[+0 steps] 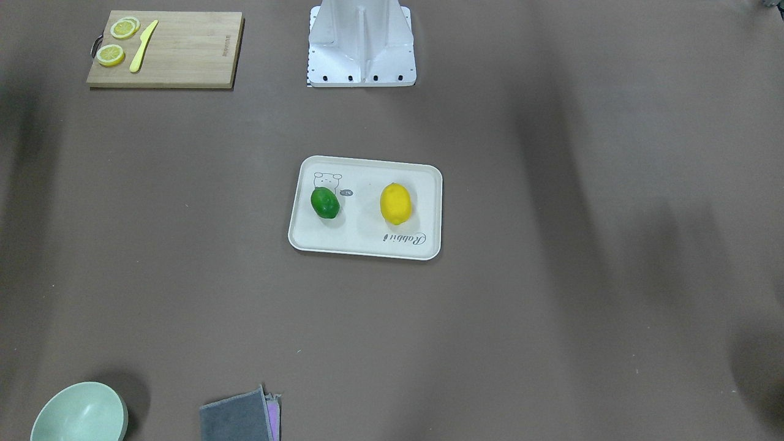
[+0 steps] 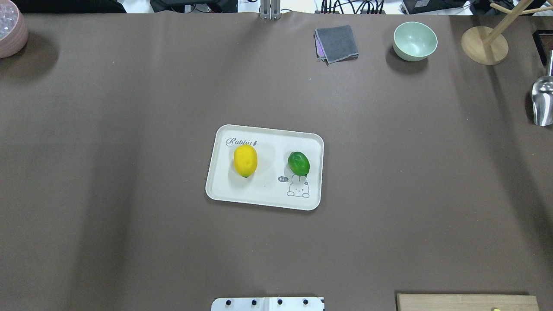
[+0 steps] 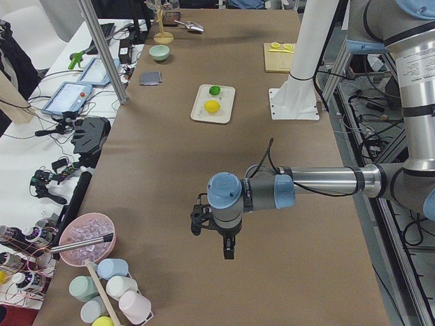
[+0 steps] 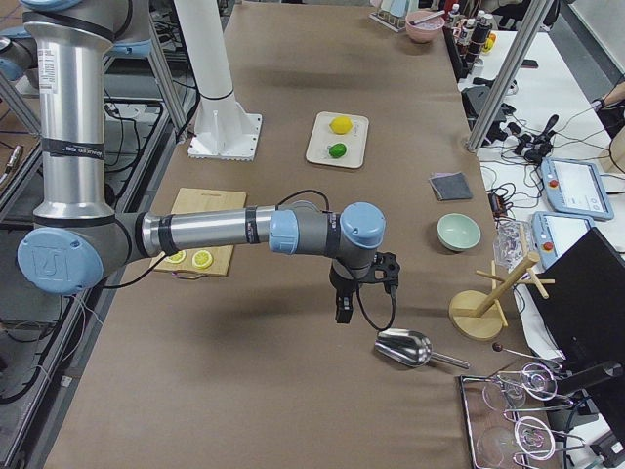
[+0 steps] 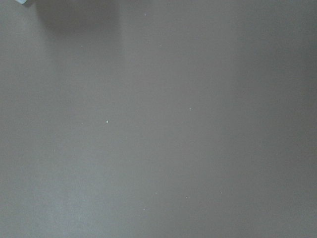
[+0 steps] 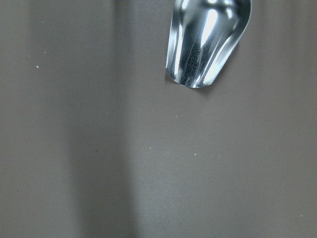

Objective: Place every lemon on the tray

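The cream-white tray (image 2: pixel 263 201) with the "Rabbit" script lies in the middle of the table, also in the front view (image 1: pixel 367 248). The yellow lemon (image 2: pixel 245 160) and the green lemon (image 2: pixel 299 163) both lie on it, apart from each other; they also show in the front view as yellow (image 1: pixel 395 203) and green (image 1: pixel 324 203). My left gripper (image 3: pixel 229 250) hangs over bare table far from the tray, seen only in the left side view. My right gripper (image 4: pixel 344 310) hangs near a metal scoop, seen only in the right side view. Both are open.
A wooden cutting board (image 1: pixel 184 61) with lemon slices (image 1: pixel 111 54) and a yellow knife (image 1: pixel 143 46) lies near the robot's base. A green bowl (image 2: pixel 414 40), a grey cloth (image 2: pixel 337 43), a wooden stand (image 2: pixel 484 44), a metal scoop (image 2: pixel 542 103) and a pink bowl (image 2: pixel 11 32) sit along the edges.
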Available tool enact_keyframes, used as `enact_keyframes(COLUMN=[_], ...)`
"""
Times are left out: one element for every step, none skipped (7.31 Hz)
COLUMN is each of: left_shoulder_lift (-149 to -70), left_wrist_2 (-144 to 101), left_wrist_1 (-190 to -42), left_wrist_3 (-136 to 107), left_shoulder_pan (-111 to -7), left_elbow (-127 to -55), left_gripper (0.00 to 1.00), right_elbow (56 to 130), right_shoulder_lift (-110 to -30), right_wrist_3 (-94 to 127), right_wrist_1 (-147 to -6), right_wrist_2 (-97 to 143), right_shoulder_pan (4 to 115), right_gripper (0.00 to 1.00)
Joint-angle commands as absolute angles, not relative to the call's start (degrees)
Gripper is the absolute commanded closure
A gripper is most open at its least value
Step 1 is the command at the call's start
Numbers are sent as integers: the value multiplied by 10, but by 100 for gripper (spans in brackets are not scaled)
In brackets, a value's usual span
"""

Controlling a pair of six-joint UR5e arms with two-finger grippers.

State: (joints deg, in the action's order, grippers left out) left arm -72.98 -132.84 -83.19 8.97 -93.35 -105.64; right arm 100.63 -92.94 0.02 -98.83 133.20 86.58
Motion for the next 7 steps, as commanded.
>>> enact_keyframes(left_shoulder_lift=[-706, -705, -706, -707, -707, -707, -707], left_wrist_2=[-1330, -1330, -1330, -1330, -1330, -1330, -1330], left_wrist_1=[-828, -820, -808, -806, -806, -807, -807], left_wrist_3=[106, 103, 104, 104, 105, 105, 105], left_shoulder_pan=[-942, -942, -943, -943, -943, -943, -943], left_elbow=[-1083, -1081, -1083, -1083, -1083, -1083, -1084], left_gripper=[2, 2, 2, 2, 2, 2, 2], right_elbow=[1008, 1009, 1003, 1003, 1009, 1009, 1011], right_shoulder_lift=[-932, -933, -933, -932, -925, -924, -924], right_wrist_3=[1, 1, 1, 1, 0, -1, -1], right_wrist_1=[-991, -994, -997, -996, -994, -991, -991], right_wrist_2=[1332, 1332, 1329, 1329, 1327, 1325, 1325], right_shoulder_pan=[866, 866, 863, 863, 863, 863, 864], right_gripper=[0, 0, 0, 0, 0, 0, 0])
